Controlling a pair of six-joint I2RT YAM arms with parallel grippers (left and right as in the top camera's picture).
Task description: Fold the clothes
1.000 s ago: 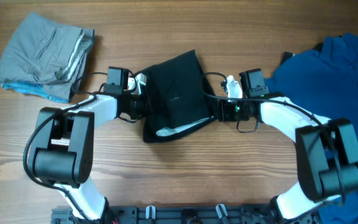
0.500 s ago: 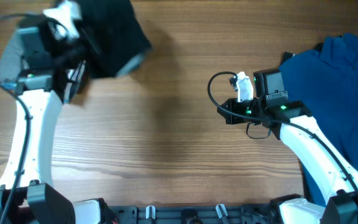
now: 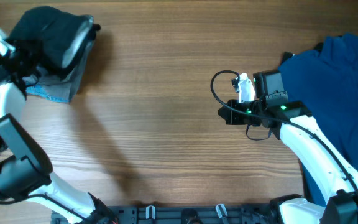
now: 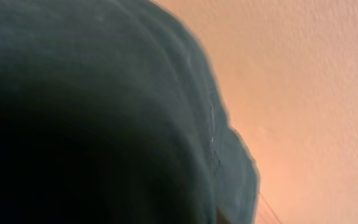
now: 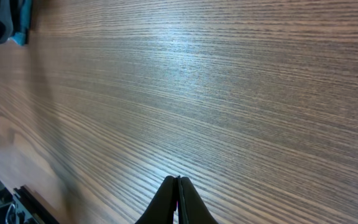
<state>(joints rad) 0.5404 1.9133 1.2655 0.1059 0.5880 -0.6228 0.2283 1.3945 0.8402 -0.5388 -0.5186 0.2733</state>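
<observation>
Black shorts (image 3: 45,31): bundled at the far left corner of the bench (image 3: 166,93), lying on top of the grey folded garment (image 3: 73,65), whose edge shows on the right and near sides.

Left tool (image 3: 22,57): at the left edge of the shorts, against the dark cloth. Its wrist view is filled with fabric; its fingers are barely apart and opening.

Right tool (image 5: 178,198): fingers together, holding nothing, over bare wood right of centre.

Blue shirt (image 3: 337,87): spread at the right edge, beside the right arm.

Black shorts (image 3: 45,34) lie bunched atop the grey garment (image 3: 67,87), far left; blue shirt (image 3: 340,93) sprawls far right.
</observation>
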